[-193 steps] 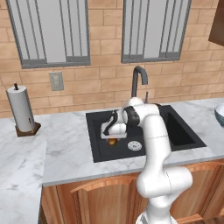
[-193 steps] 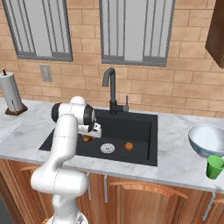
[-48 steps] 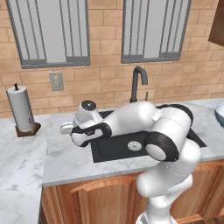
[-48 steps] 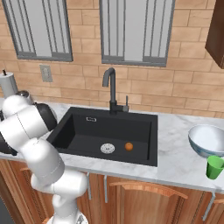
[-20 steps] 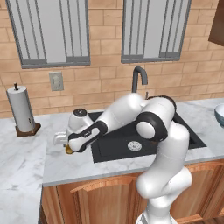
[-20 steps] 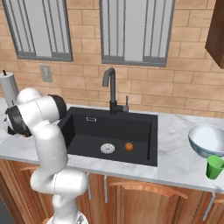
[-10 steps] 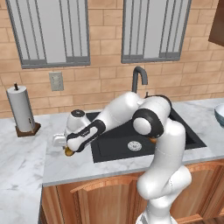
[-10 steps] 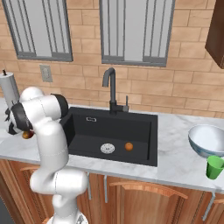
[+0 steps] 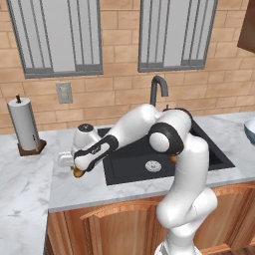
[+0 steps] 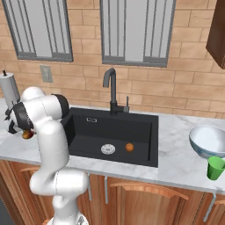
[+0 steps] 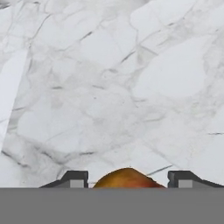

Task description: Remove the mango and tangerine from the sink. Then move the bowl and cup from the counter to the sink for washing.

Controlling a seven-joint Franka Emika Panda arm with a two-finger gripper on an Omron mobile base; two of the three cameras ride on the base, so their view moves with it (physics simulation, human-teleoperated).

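Mango [image 11: 127,178] lies between parted fingers of the hand [image 9: 75,171], low over the counter [image 9: 30,179]; release is judged underway, withdrawal toward the tangerine [image 10: 129,147] next.

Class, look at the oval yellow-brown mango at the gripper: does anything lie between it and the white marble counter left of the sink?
Nothing visible does. The oval yellow-brown mango sits between the gripper tips, with only bare white marble counter beyond it.
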